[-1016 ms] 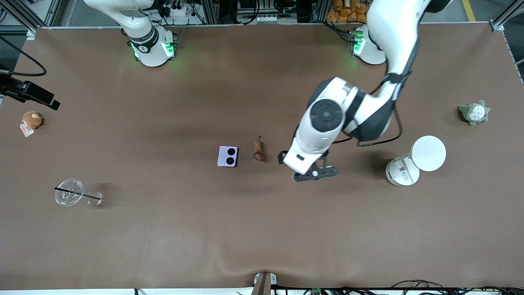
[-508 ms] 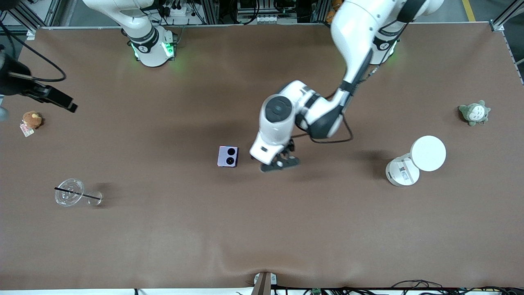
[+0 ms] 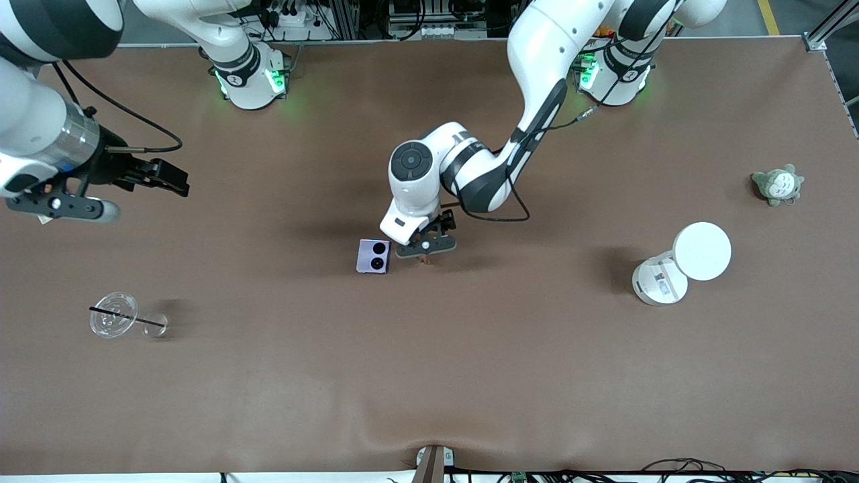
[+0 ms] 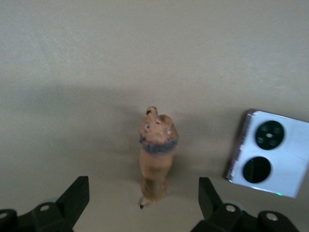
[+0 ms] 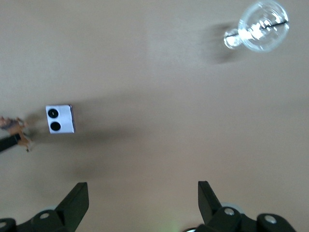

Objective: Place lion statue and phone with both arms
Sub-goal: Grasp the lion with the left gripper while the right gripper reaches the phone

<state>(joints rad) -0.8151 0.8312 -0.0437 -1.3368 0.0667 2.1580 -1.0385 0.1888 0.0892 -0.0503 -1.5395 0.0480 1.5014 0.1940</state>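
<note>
Two grippers stand with fingers apart, holding nothing. The left gripper [image 3: 425, 247] hangs over the lion statue [image 4: 155, 162], which lies on the brown tabletop [image 3: 429, 376] just beside the phone [image 3: 373, 256], toward the left arm's end. The right gripper [image 3: 144, 181] hovers over the tabletop near the right arm's end, well apart from both.
</note>
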